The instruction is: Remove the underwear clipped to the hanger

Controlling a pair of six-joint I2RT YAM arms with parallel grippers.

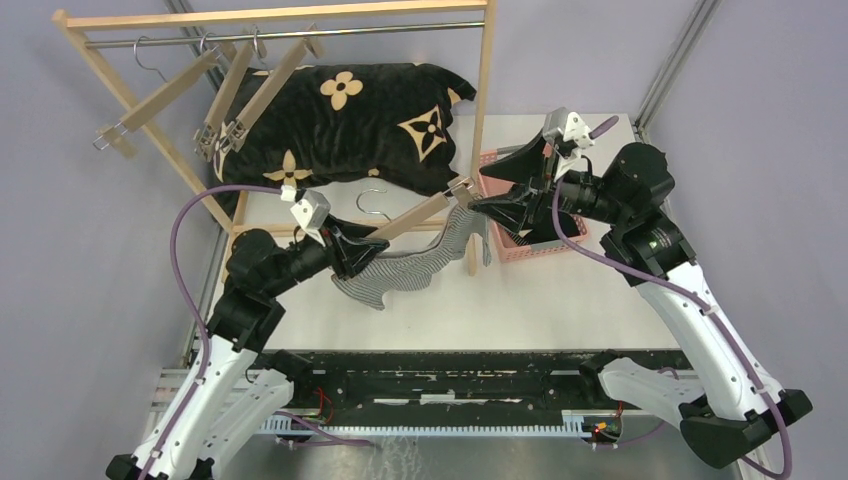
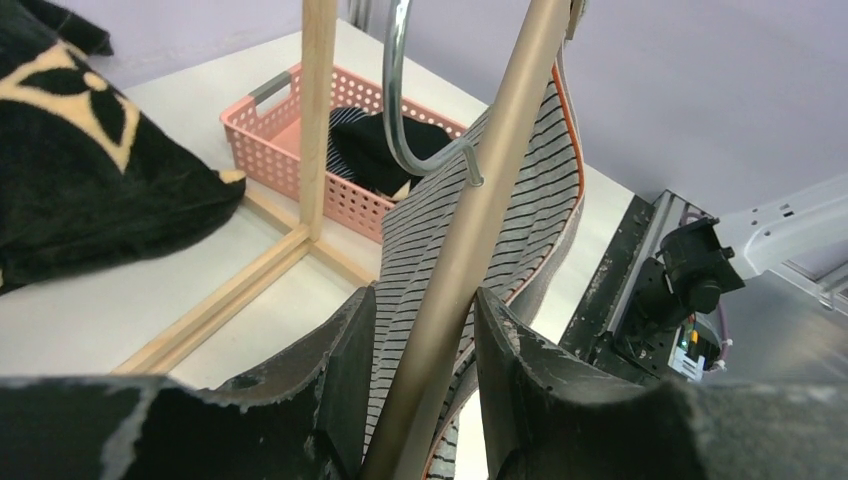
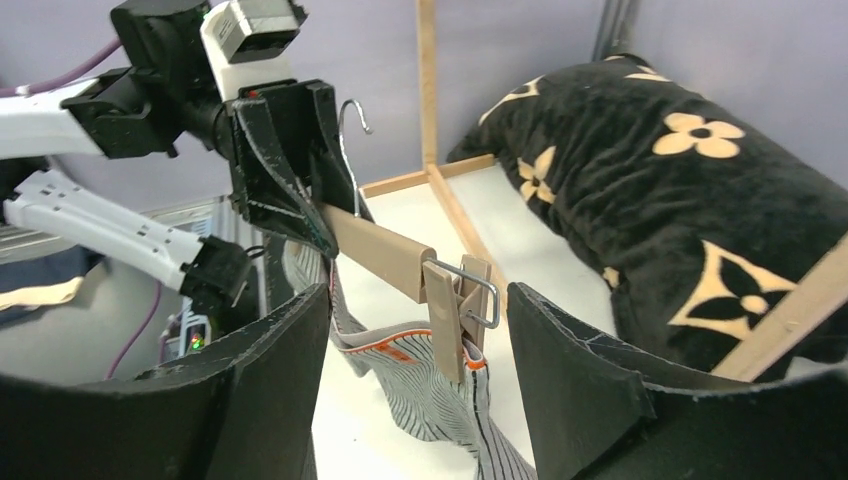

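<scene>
White table [image 1: 560, 300]: carries the rack, the cushion and the basket.
Wooden rack [image 1: 486, 90]: stands at the far left; three bare clip hangers [image 1: 170, 95] hang tilted from its metal rail.
Black cushion [image 1: 340, 130]: tan flower marks, lying under the rack beside the right post.
Pink basket [image 2: 270, 140]: just right of the rack's post, under the right arm's wrist.
Basket contents: black underwear [image 2: 385, 150] with navy striped underwear [image 2: 345, 118] tucked behind it.
Grey-white striped underwear [image 1: 420, 265]: hangs from the wooden hanger [image 1: 425, 212], its far end pinched in the clip, its lower part hanging above the table between the arms.
Left gripper [image 2: 420, 300]: fingers closed on the hanger's bar near the metal hook, holding it slanted above the table.
Right gripper [image 3: 420, 295]: jaws spread wide, one on each side of the clip, not touching it.
Clip [image 3: 455, 320]: wood with a wire spring, at the hanger's right end, gripping the orange-edged waistband.
</scene>
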